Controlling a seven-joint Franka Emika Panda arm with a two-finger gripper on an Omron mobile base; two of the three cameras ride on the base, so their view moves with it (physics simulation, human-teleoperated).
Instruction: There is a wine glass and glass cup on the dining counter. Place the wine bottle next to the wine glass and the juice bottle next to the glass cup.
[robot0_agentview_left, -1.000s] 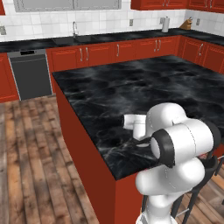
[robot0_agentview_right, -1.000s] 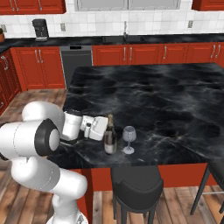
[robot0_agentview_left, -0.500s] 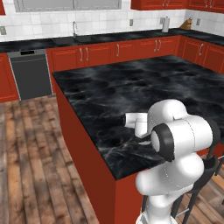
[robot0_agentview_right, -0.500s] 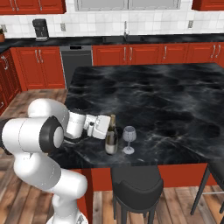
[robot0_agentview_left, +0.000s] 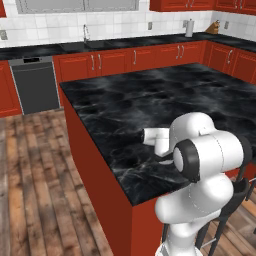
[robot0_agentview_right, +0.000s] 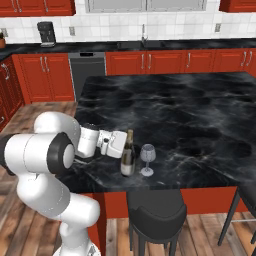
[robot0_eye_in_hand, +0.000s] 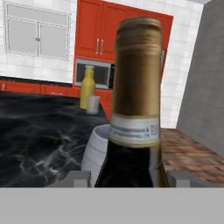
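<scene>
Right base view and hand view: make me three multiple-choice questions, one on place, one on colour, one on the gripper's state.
1. Where does the small clear stemmed wine glass stand?
A. Beside the slim dark green wine bottle
B. On the wooden floor
C. In the sink

2. What colour is the foil on that bottle's neck?
A. Silver
B. Gold
C. Blue

3. What is the gripper doing?
A. Shut on the wine bottle
B. Open over the black stool
C. Holding the glass

Answers: 1 A, they stand together on the black marble dining counter; 2 B, the hand view shows it; 3 A, fingers flank the bottle.
</scene>
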